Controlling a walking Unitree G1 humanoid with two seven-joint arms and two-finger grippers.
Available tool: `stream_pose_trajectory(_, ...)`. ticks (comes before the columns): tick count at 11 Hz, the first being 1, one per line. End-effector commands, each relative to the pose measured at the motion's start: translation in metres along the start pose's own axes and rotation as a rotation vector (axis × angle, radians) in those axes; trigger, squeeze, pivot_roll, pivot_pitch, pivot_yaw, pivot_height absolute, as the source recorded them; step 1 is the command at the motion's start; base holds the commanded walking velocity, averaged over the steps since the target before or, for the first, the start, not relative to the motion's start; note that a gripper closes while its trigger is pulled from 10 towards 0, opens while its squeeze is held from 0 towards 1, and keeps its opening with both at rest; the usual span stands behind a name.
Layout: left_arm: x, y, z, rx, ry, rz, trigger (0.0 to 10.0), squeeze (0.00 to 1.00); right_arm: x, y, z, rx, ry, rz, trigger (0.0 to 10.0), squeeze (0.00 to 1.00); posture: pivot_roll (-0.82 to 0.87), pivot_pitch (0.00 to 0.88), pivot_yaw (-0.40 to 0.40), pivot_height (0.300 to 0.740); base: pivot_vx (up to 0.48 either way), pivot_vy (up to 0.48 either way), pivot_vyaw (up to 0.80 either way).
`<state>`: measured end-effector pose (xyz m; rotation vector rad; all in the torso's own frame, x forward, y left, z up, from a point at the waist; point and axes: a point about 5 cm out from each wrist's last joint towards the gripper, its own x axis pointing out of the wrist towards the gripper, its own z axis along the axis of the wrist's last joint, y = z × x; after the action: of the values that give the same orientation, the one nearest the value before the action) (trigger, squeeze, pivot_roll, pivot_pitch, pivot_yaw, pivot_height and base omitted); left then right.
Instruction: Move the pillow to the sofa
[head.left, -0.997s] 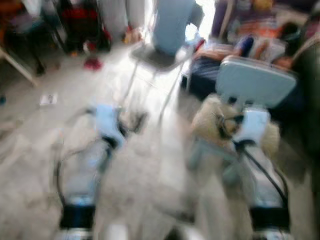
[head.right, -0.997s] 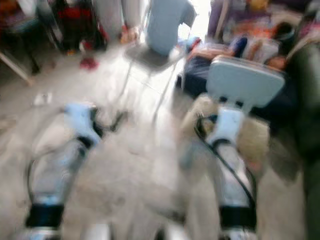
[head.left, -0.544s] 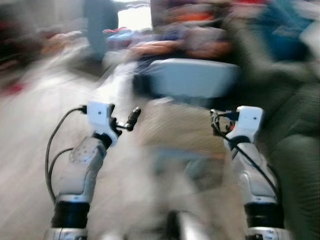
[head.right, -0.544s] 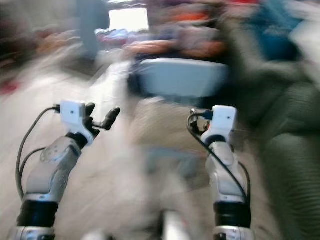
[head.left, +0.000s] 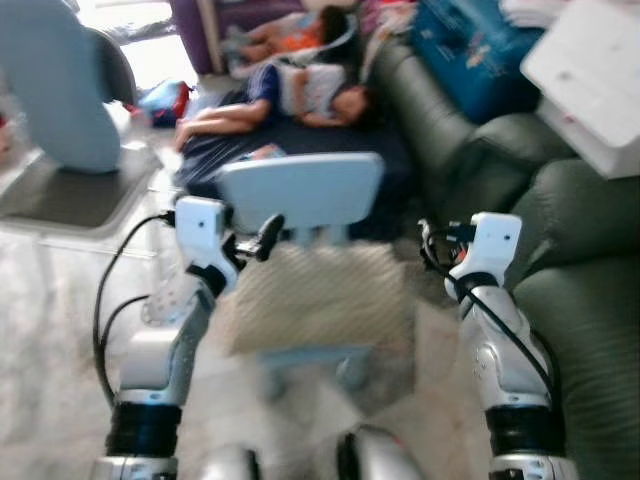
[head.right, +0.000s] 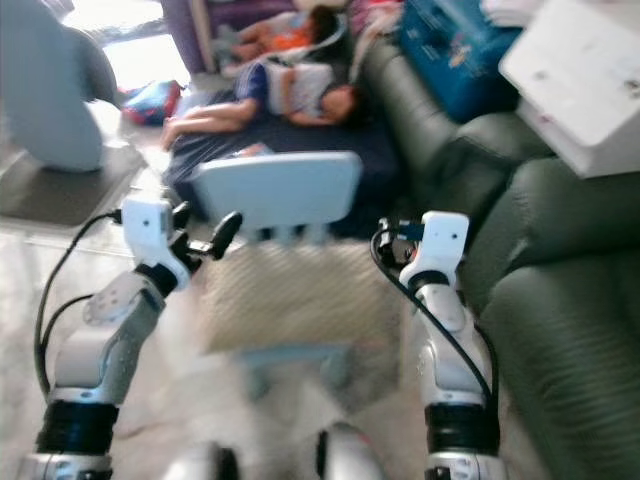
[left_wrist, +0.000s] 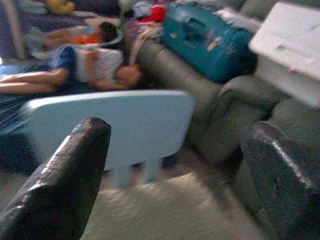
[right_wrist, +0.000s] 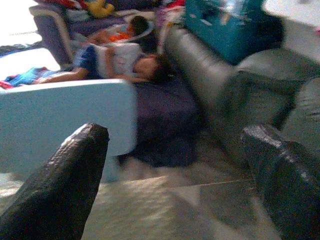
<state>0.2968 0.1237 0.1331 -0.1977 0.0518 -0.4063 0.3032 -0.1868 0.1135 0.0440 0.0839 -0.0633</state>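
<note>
A beige woven pillow (head.left: 320, 298) lies on the seat of a small pale blue plastic chair (head.left: 300, 190), just below its backrest. The left pincer (head.left: 262, 237) hovers at the near left corner of that chair, its black fingers (left_wrist: 65, 175) spread wide; the right pincer (right_wrist: 170, 185) hangs at the chair's right side, likewise spread, touching nothing. Right of the chair stands a dark green ribbed sofa (head.left: 590, 300) bearing a teal suitcase (head.left: 480, 50) and a white box (head.left: 590, 75). Beyond the chair, a person (head.left: 290, 95) lies on a dark mattress (head.left: 300, 150).
</note>
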Motion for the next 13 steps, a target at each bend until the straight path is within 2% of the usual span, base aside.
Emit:
stream_pose_trajectory(1, -0.001, 0.002, 0.003, 0.019, -0.005, 0.009, 10.0, 0.0, 0.003, 0.003, 0.005, 0.011, -0.014, 0.003, 10.0, 0.0, -0.03, 0.13, -0.045, 0.74, 0.0, 0.0, 0.0)
stream_pose_trajectory(4, 0.001, 0.025, -0.007, 0.072, 0.006, 0.133, 10.0, 0.0, 0.0, 0.009, -0.006, 0.057, 0.007, -0.006, 10.0, 0.0, -0.01, 0.112, -0.066, 0.74, 0.0, 0.0, 0.0)
stream_pose_trajectory(5, -0.008, 0.031, -0.01, 0.087, 0.003, 0.184, 10.0, 0.0, -0.008, 0.011, -0.006, 0.071, 0.008, 0.003, 10.0, 0.0, -0.01, 0.132, -0.078, 0.74, 0.0, 0.0, 0.0)
stream_pose_trajectory(6, -0.013, 0.041, -0.013, 0.128, 0.028, 0.211, 10.0, 0.0, -0.008, 0.022, -0.005, 0.066, 0.015, 0.08, 10.0, 0.0, -0.01, 0.169, -0.086, 0.74, 0.0, 0.0, 0.0)
stream_pose_trajectory(7, -0.019, 0.046, -0.021, 0.15, 0.06, 0.218, 10.0, 0.0, -0.009, 0.024, -0.013, 0.077, 0.032, 0.098, 10.0, 0.0, -0.01, 0.183, -0.079, 0.74, 0.0, 0.0, 0.0)
stream_pose_trajectory(9, -0.036, 0.052, -0.026, 0.184, 0.078, 0.225, 10.0, 0.0, -0.017, 0.031, -0.01, 0.065, 0.001, 0.145, 10.0, 0.0, -0.01, 0.212, -0.068, 0.74, 0.0, 0.0, 0.0)
stream_pose_trajectory(12, -0.035, 0.049, -0.026, 0.195, 0.063, 0.212, 10.0, 0.0, -0.02, 0.035, -0.016, 0.034, 0.018, 0.171, 10.0, 0.0, 0.0, 0.222, -0.079, 0.74, 0.0, 0.0, 0.0)
stream_pose_trajectory(13, -0.034, 0.048, -0.026, 0.195, 0.062, 0.21, 10.0, 0.0, -0.018, 0.035, -0.014, 0.021, 0.012, 0.177, 10.0, 0.0, 0.0, 0.228, -0.076, 0.74, 0.0, 0.0, 0.8)
